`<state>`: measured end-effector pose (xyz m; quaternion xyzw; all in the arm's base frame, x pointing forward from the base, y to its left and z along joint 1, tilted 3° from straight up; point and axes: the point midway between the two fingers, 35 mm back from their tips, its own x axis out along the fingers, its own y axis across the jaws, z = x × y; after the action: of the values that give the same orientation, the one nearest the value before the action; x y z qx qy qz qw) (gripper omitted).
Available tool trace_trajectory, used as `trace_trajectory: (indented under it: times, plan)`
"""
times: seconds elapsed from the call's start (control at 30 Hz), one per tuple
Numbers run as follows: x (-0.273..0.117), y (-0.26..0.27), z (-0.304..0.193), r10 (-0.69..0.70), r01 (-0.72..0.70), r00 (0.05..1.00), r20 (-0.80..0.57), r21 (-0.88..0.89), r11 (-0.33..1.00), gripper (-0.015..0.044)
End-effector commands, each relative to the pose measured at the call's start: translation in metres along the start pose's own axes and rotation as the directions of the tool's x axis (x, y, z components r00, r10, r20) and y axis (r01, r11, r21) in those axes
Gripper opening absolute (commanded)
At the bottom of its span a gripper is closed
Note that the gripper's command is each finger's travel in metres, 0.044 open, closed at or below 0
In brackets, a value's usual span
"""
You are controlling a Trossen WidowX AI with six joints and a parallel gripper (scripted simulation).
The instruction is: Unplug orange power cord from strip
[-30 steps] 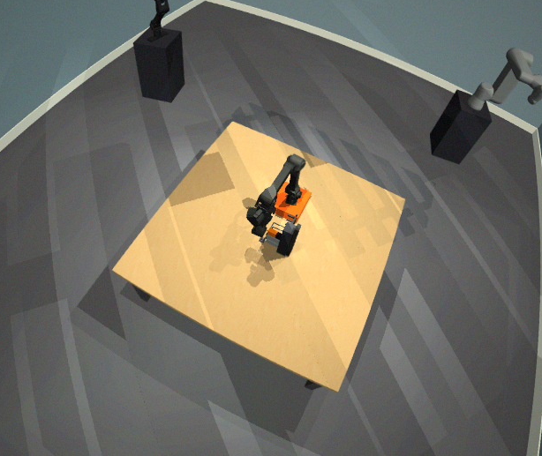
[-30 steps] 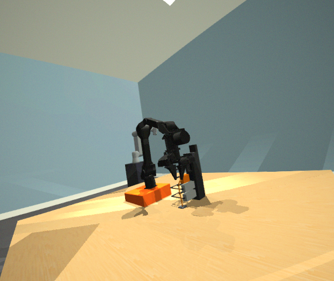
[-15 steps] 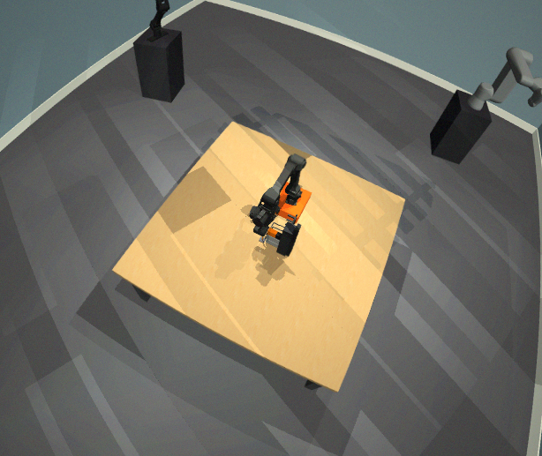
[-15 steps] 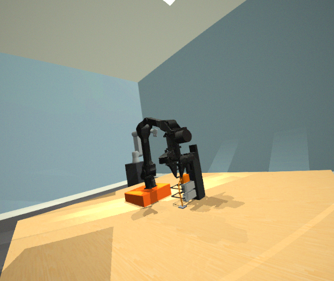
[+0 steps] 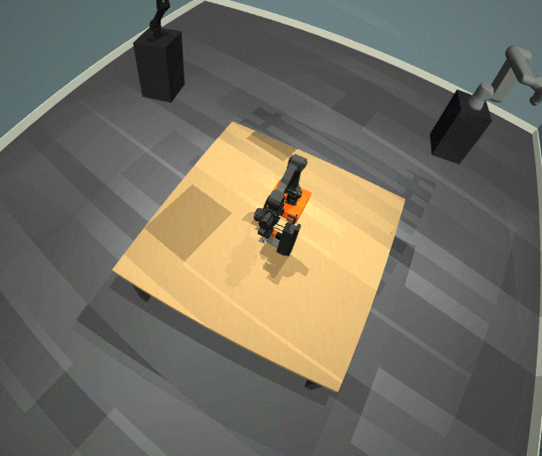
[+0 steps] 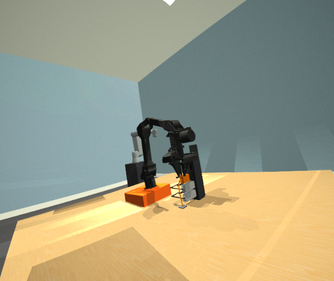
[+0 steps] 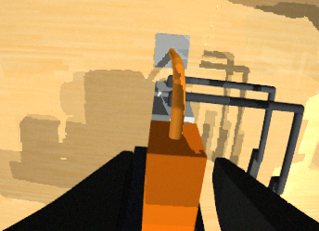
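The power strip (image 5: 288,239) (image 6: 198,178) is a tall black block standing upright on the table. The orange plug (image 6: 184,178) (image 7: 173,179) sits against its face, above two grey plugs (image 6: 188,186) (image 6: 190,195). The orange cord (image 6: 180,195) (image 7: 178,100) leaves the plug's outer end and runs down to a small grey square pad. My gripper (image 6: 181,175) (image 7: 173,164) is partly open, with one finger on each side of the orange plug. In the wrist view a gap shows beside the right finger. The plug's end at the strip is hidden in the wrist view.
Thin dark bent rods (image 6: 176,187) (image 7: 223,100) stick out beside the plugs, on the right in the wrist view. The grey pad (image 6: 182,206) (image 7: 162,44) lies on the table. The arm's orange base (image 5: 304,199) (image 6: 135,198) stands close to the strip.
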<state>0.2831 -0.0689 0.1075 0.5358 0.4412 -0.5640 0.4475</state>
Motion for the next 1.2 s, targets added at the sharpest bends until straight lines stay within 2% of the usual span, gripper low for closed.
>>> trace_trajectory:
  times: [0.0,0.53,0.67,0.93,1.17]
  plan:
    - [0.0,-0.001,-0.007,0.0,0.0,1.0,0.0,0.001,1.0,0.016]
    - [0.012,-0.001,-0.009,-0.001,0.001,1.0,0.0,0.001,1.0,0.016]
    - [0.01,-0.001,-0.009,0.0,0.0,1.0,0.001,-0.002,1.0,0.0055]
    - [0.01,-0.001,-0.009,0.0,0.0,1.0,0.001,-0.002,1.0,0.0002]
    - [0.01,0.0,-0.002,0.0,0.0,1.0,0.001,-0.002,1.0,0.0]
